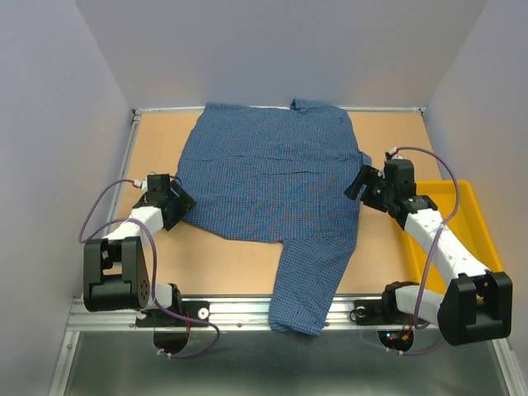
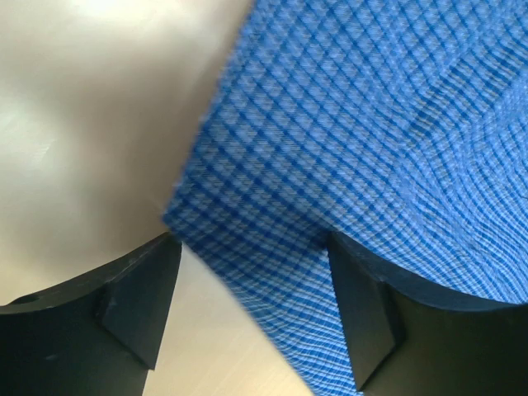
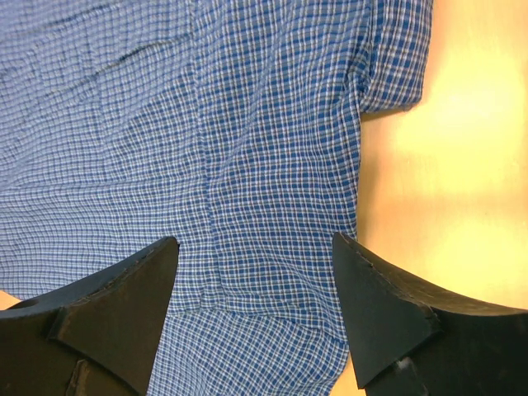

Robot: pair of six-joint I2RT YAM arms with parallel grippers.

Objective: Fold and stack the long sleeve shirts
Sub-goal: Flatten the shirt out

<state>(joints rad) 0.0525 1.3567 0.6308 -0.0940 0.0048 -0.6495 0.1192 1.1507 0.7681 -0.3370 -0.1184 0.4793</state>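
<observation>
Nearest to the arm bases, one long sleeve (image 1: 309, 280) of the blue checked shirt (image 1: 272, 177) runs down from the body of the shirt. Its end lies over the metal rail (image 1: 247, 312) at the front of the wooden table (image 1: 231, 264).

The left gripper (image 1: 177, 202) stands low at the left lower edge of the shirt. In the left wrist view its two black fingers (image 2: 140, 289) are spread wide. One finger is over the bare table and the other over the cloth, so the hem of the shirt passes between them. They pinch nothing.

The right gripper (image 1: 356, 183) is at the right edge of the shirt, about where the sleeve joins the body. In the right wrist view its fingers (image 3: 124, 305) are also spread apart, above the checked cloth, and nothing is held. It is well above the cloth and not touching.

To the right of the shirt lies a yellow plastic tray (image 1: 474, 223), partly behind the right arm and apart from the cloth.

Farther away, the body of the shirt is spread flat in the middle of the table, with some small wrinkles. Its collar (image 1: 309, 106) is at the right edge.
</observation>
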